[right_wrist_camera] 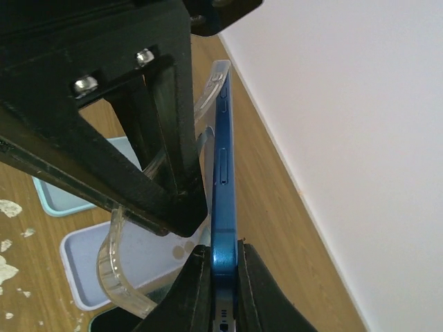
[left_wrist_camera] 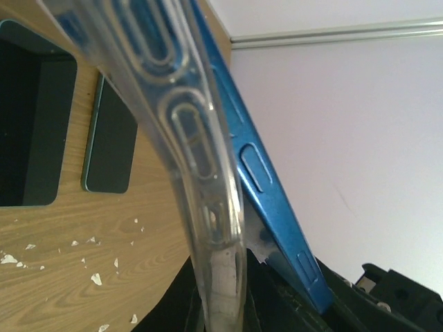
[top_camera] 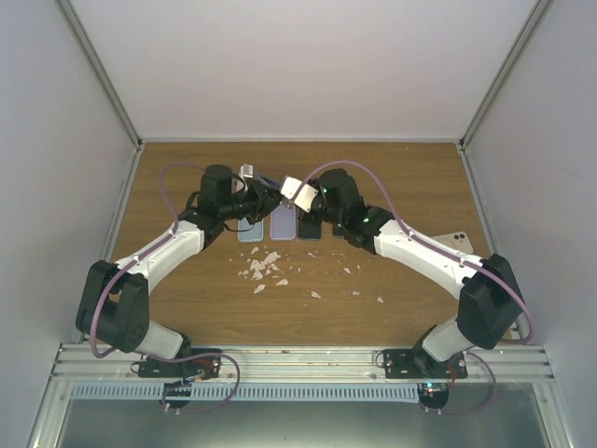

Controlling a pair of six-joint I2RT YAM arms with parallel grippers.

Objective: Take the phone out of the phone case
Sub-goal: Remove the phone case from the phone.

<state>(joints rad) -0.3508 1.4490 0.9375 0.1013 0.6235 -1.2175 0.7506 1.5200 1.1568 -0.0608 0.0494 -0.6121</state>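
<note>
A blue phone (right_wrist_camera: 223, 187) is held edge-on above the table, between both grippers. My right gripper (right_wrist_camera: 223, 280) is shut on the phone's lower end. A clear phone case (left_wrist_camera: 201, 173) bends away from the phone (left_wrist_camera: 266, 190), with a gap open between them. My left gripper (left_wrist_camera: 221, 308) is shut on the case's edge. In the right wrist view the case (right_wrist_camera: 121, 277) curls out to the left behind the left gripper's black fingers (right_wrist_camera: 173, 152). In the top view the left gripper (top_camera: 262, 189) and right gripper (top_camera: 301, 198) meet over the table's far middle.
Under the grippers lie a light blue case (top_camera: 250, 231), a lavender case (top_camera: 282, 224) and a dark case (top_camera: 309, 227). A cream phone (top_camera: 455, 243) lies at the right edge. White scraps (top_camera: 264, 266) litter the wooden table (top_camera: 187, 308). White walls enclose the back and sides.
</note>
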